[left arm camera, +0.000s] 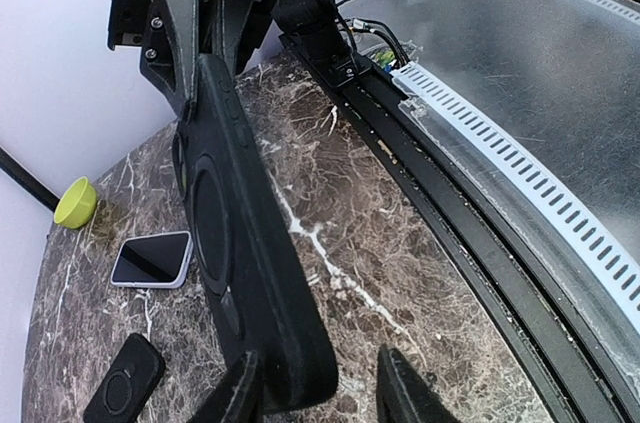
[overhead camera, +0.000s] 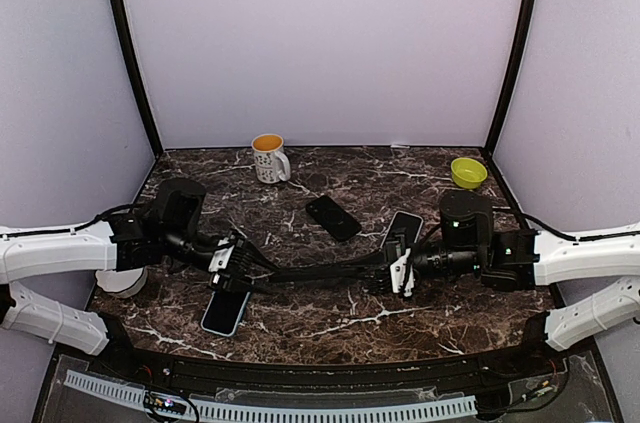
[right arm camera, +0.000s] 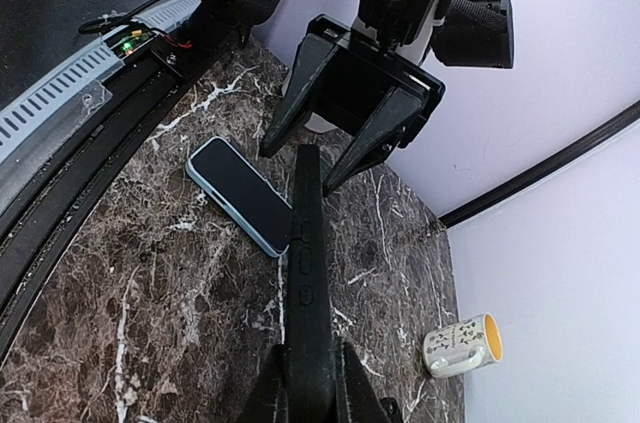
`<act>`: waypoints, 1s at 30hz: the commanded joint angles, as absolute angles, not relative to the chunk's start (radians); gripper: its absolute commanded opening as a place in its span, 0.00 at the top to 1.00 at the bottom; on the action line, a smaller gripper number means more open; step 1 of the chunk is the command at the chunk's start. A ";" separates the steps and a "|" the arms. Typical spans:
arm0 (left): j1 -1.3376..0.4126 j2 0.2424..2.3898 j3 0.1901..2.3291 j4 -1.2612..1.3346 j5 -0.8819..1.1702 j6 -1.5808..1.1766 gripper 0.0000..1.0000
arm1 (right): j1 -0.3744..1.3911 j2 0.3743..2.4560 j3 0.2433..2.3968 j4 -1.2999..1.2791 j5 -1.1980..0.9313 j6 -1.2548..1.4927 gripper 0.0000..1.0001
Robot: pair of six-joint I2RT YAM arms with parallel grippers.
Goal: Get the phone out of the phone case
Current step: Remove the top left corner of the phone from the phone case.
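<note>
**A:** Overhead view first. Describe the surface and the room.

**B:** The table (overhead camera: 330,328) is dark brown marble pattern with white veins. Pale lilac walls (overhead camera: 320,43) close three sides, with black corner posts (overhead camera: 130,53). A slotted white strip (overhead camera: 320,411) runs along the near edge.

**A:** Where is the task item?

**B:** The phone case (overhead camera: 320,271) is held above the middle of the table, spanning from the left gripper (overhead camera: 258,271) to the right gripper (overhead camera: 392,273). I cannot tell whether a phone sits inside it. A blue-edged phone (overhead camera: 226,311) lies on the marble below the left gripper. A pale-edged phone (overhead camera: 403,228) and a second black case (overhead camera: 333,217) lie further back. A mug (overhead camera: 268,157) and a green bowl (overhead camera: 468,172) stand near the rear wall.

**A:** Left wrist view.

**B:** The phone case (left arm camera: 240,233) runs away from the lens, and its back face shows a ring. The left gripper (left arm camera: 318,368) has its fingers apart around the near end — one just beside the case, with a gap to the other. The right gripper (left arm camera: 190,93) holds the far end. The table (left arm camera: 340,233) shows on both sides.

**A:** Right wrist view.

**B:** The right gripper (right arm camera: 308,373) is clamped on the phone case (right arm camera: 305,263), which stands on edge. At the far end the left gripper (right arm camera: 300,165) straddles the case with its fingers splayed — not closed on it. The blue-edged phone (right arm camera: 240,195) lies flat on the marble beneath.
</note>
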State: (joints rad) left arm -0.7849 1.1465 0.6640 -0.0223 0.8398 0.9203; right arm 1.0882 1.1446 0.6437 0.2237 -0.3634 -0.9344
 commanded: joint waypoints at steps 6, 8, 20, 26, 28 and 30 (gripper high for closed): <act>-0.793 1.158 0.650 -0.011 0.842 0.921 0.66 | 1.109 1.142 0.701 0.312 -0.346 -0.963 1.00; -0.794 1.157 0.652 -0.014 0.842 0.923 0.67 | 1.110 1.148 0.706 0.303 -0.341 -0.971 1.00; -0.801 1.161 0.653 -0.051 0.846 0.958 0.75 | 1.119 1.172 0.740 0.229 -0.329 -1.026 1.00; -0.807 1.163 0.652 -0.084 0.850 0.986 0.79 | 1.128 1.182 0.761 0.167 -0.346 -1.052 1.00; -0.812 1.163 0.653 -0.098 0.847 0.993 0.79 | 1.130 1.184 0.768 0.144 -0.348 -1.061 1.00; -0.814 1.162 0.653 -0.107 0.843 1.001 0.79 | 1.133 1.184 0.771 0.134 -0.353 -1.064 1.00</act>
State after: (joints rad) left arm -0.7967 1.1595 0.6640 -0.0517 0.8101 0.9722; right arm 1.1126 1.1835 0.7170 0.0990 -0.3355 -1.0187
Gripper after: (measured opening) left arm 0.213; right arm 0.091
